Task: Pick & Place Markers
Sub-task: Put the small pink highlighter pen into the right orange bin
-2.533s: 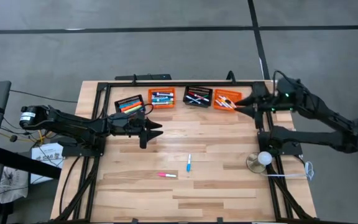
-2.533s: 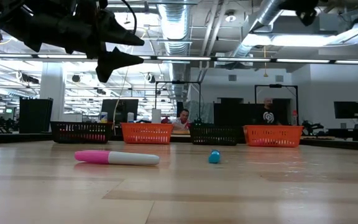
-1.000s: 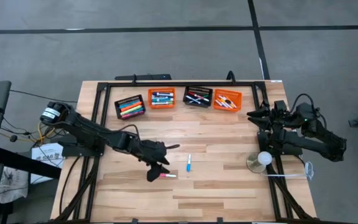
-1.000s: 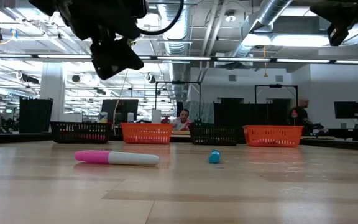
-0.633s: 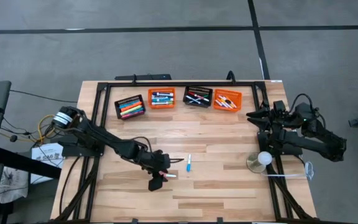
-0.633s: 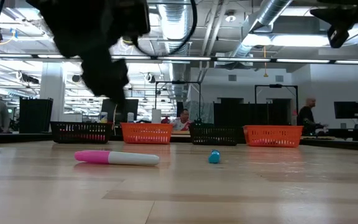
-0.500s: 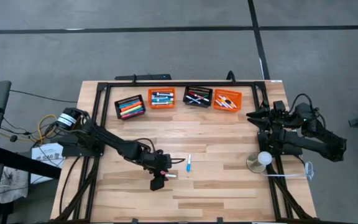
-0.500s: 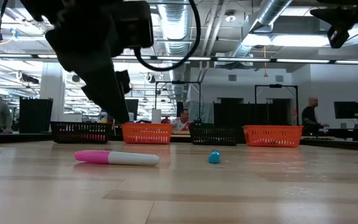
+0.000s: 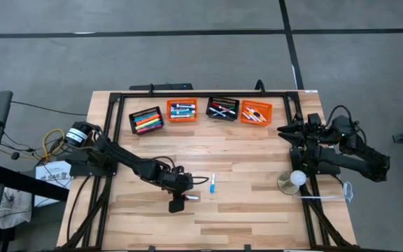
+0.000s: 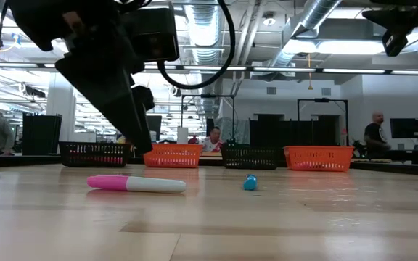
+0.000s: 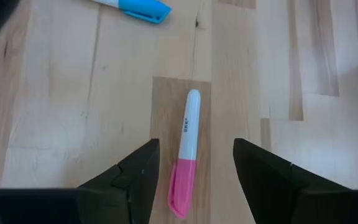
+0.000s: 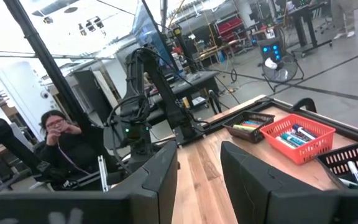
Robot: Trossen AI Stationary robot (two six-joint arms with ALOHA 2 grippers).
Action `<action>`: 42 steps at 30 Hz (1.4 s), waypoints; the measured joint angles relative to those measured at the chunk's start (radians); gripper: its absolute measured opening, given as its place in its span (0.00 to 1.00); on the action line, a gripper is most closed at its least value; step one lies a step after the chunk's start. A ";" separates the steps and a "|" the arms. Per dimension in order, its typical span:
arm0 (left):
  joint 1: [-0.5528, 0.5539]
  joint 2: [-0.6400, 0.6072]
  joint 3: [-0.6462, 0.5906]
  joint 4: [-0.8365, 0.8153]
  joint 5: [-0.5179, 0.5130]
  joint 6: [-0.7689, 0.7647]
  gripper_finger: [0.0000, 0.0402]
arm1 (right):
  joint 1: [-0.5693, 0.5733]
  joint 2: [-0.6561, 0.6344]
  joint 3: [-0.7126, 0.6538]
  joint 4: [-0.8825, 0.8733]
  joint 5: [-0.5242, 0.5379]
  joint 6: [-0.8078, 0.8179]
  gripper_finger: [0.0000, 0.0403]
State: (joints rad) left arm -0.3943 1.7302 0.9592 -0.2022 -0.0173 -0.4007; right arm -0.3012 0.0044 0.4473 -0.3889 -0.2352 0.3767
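A marker with a pink cap and white barrel (image 11: 185,152) lies flat on the wooden table (image 9: 257,217), also seen in the low view (image 10: 135,184). My left gripper (image 9: 182,194) hovers low over it, open and slanting down. One finger (image 11: 143,167) stands on each side of the marker, touching nothing. A blue-capped marker (image 9: 213,183) lies just to the right. My right gripper (image 12: 199,171) waits mostly closed at the table's right edge, holding nothing.
Four small baskets with markers line the far edge: black (image 9: 146,120), orange (image 9: 182,110), black (image 9: 223,108), orange (image 9: 256,112). A white ball on a round stand (image 9: 297,178) sits near the right edge. People are in the room beyond.
My left gripper has come down toward the table and the pink marker, tipping more steeply downward and rolling a little. Its fingers now stand on either side of the marker. The markers have not moved.
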 joint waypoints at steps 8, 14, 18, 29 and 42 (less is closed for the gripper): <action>0.000 0.000 0.000 0.001 0.002 0.004 0.51 | 0.000 0.000 0.000 0.000 0.001 -0.009 0.28; 0.000 0.025 0.001 0.004 0.002 0.024 0.51 | 0.000 0.000 0.000 0.000 0.001 -0.010 0.28; 0.000 0.083 0.017 0.003 0.025 0.027 0.51 | 0.000 0.000 0.000 0.000 0.001 -0.010 0.28; 0.014 0.142 0.034 0.004 0.018 0.027 0.51 | 0.000 0.000 0.000 0.001 0.001 -0.009 0.28; 0.011 0.146 0.029 0.000 -0.031 0.023 0.51 | 0.000 0.000 0.000 0.001 0.001 -0.009 0.28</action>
State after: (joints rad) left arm -0.3836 1.8759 0.9886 -0.2020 -0.0482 -0.3779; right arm -0.3012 0.0044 0.4477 -0.3878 -0.2340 0.3676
